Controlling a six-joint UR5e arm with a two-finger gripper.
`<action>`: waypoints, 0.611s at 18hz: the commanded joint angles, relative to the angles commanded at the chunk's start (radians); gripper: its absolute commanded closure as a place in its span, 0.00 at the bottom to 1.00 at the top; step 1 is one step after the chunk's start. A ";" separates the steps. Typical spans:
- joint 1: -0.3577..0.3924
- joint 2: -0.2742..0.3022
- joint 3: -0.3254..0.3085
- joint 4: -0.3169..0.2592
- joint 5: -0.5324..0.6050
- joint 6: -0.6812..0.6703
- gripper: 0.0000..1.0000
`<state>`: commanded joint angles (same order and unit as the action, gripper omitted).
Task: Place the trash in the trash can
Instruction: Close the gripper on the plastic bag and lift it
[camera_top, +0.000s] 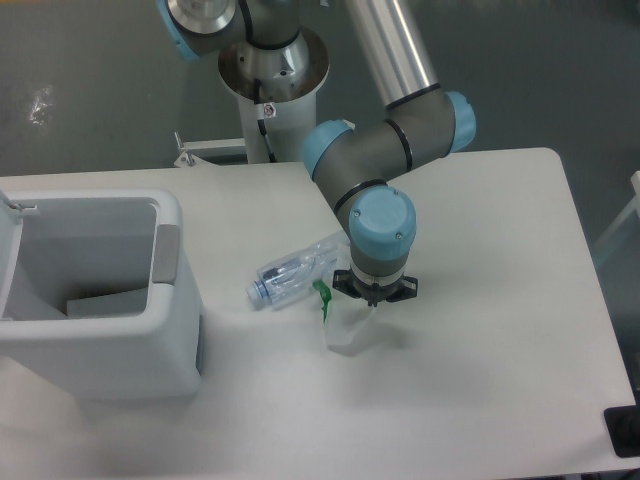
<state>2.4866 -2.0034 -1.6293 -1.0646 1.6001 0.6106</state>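
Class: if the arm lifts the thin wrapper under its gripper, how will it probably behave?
The wrapper looks like thin crumpled film, so it will probably flop and hang rather than hold shape. It seems very light for its size. Held by the gripper at one edge only, it might slip free or swing.

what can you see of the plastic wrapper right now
The wrapper is a crumpled piece of thin, whitish, see-through plastic with a green printed bit at its upper left. It sits directly below the gripper, which seems to pinch its top, so it looks bunched upward. Its lower part appears to meet the white table. It lies just right of the crushed clear bottle.
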 joint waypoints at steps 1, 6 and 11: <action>0.000 0.008 0.020 0.000 -0.017 -0.002 1.00; 0.008 0.040 0.150 -0.002 -0.138 -0.070 1.00; 0.011 0.066 0.295 0.000 -0.267 -0.222 1.00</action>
<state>2.4973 -1.9375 -1.3348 -1.0646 1.3333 0.3884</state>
